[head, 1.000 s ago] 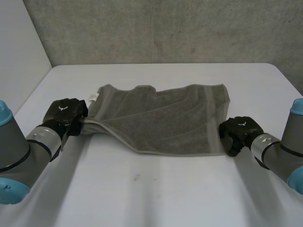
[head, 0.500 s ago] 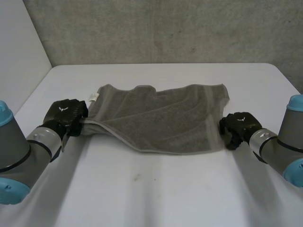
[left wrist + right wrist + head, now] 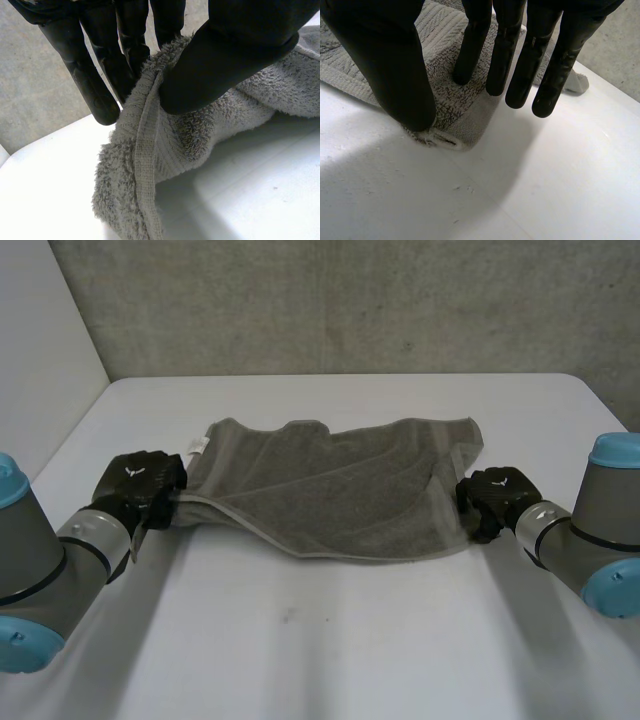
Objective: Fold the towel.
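Grey terry towel [image 3: 340,495] rumpled on white table [image 3: 350,640]. Left hand [image 3: 140,485] pinches towel's left edge. Right hand [image 3: 497,498] fingers straight, spread over near right corner.

grey terry towel [image 3: 330,485] with a flat woven hem, spread out sideways across the middle of the white table [image 3: 330,640]. it's mostly flat but rumpled, with long creases running across it and a small bump in the far edge. there's a small white tag [image 3: 197,447] at the far left corner. the near left corner is bunched up and pinched in the left hand [image 3: 140,485]. the near right corner lies under the right hand [image 3: 495,495], between its straight fingers and thumb.
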`<state>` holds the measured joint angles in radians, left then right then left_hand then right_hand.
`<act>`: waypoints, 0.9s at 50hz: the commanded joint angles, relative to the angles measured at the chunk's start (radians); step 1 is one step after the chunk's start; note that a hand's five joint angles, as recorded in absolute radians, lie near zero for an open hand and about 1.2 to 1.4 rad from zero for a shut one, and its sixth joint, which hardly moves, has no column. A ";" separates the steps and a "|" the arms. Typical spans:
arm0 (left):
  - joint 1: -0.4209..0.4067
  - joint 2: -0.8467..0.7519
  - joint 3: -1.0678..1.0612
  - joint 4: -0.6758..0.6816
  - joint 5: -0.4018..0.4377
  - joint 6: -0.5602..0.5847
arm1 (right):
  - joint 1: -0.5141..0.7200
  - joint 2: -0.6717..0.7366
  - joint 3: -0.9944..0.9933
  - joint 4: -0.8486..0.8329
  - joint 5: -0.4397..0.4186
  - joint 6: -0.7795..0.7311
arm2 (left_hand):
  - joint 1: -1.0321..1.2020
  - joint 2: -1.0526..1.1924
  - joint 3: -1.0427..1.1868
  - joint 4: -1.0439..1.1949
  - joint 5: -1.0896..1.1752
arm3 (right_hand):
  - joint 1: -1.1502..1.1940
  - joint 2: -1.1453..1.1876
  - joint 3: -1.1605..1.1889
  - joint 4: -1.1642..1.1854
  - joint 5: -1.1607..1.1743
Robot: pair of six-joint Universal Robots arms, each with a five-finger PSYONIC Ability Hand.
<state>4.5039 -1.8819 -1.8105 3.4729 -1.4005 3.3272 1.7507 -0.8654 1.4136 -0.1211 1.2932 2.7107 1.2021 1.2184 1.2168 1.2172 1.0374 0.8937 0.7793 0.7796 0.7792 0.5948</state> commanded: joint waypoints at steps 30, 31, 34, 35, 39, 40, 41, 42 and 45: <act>0.001 0.004 -0.010 0.000 0.000 0.000 | -0.014 -0.064 0.010 0.149 -0.080 0.086 | 0.194 0.178 0.180 0.179 0.184 | -0.236 -0.122 -0.122 -0.122 -0.112; 0.000 0.004 -0.010 0.000 0.000 0.000 | -0.016 -0.058 0.004 0.149 -0.080 0.089 | 0.194 0.178 0.180 0.179 0.184 | -0.236 -0.122 -0.122 -0.122 -0.112; 0.000 0.006 -0.012 0.000 0.000 0.000 | -0.017 -0.040 -0.005 0.146 -0.078 0.092 | 0.194 0.178 0.180 0.179 0.184 | -0.228 -0.113 -0.113 -0.113 -0.103; 0.000 0.006 -0.012 0.000 0.000 0.000 | -0.017 -0.040 -0.005 0.146 -0.078 0.092 | 0.194 0.178 0.180 0.179 0.184 | -0.227 -0.113 -0.113 -0.113 -0.103; -0.002 0.006 -0.012 0.000 0.000 0.000 | -0.016 -0.014 -0.027 0.146 -0.078 0.098 | 0.194 0.178 0.180 0.179 0.184 | -0.189 -0.075 -0.075 -0.075 -0.065; 0.000 0.006 -0.012 0.000 0.000 0.000 | -0.016 -0.014 -0.027 0.146 -0.078 0.098 | 0.194 0.178 0.180 0.179 0.184 | -0.189 -0.075 -0.075 -0.075 -0.065; 0.000 0.006 -0.012 0.000 0.000 0.000 | -0.016 -0.006 -0.033 0.146 -0.078 0.098 | 0.194 0.178 0.180 0.179 0.184 | -0.178 -0.063 -0.063 -0.063 -0.053; 0.000 0.006 -0.012 0.000 0.000 0.000 | -0.016 0.002 -0.038 0.146 -0.078 0.098 | 0.194 0.178 0.180 0.179 0.184 | -0.160 -0.046 -0.046 -0.046 -0.036; 0.001 0.006 -0.012 0.000 0.000 0.000 | -0.016 0.014 -0.048 0.144 -0.078 0.098 | 0.194 0.178 0.180 0.179 0.184 | -0.128 -0.013 -0.014 -0.013 -0.003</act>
<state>4.5034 -1.8762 -1.8225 3.4730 -1.4005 3.3272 1.7346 -0.8794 1.3886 0.0273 1.2147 2.8073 1.2021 1.2183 1.2168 1.2172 1.0374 0.7191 0.6251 0.6271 0.6258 0.4526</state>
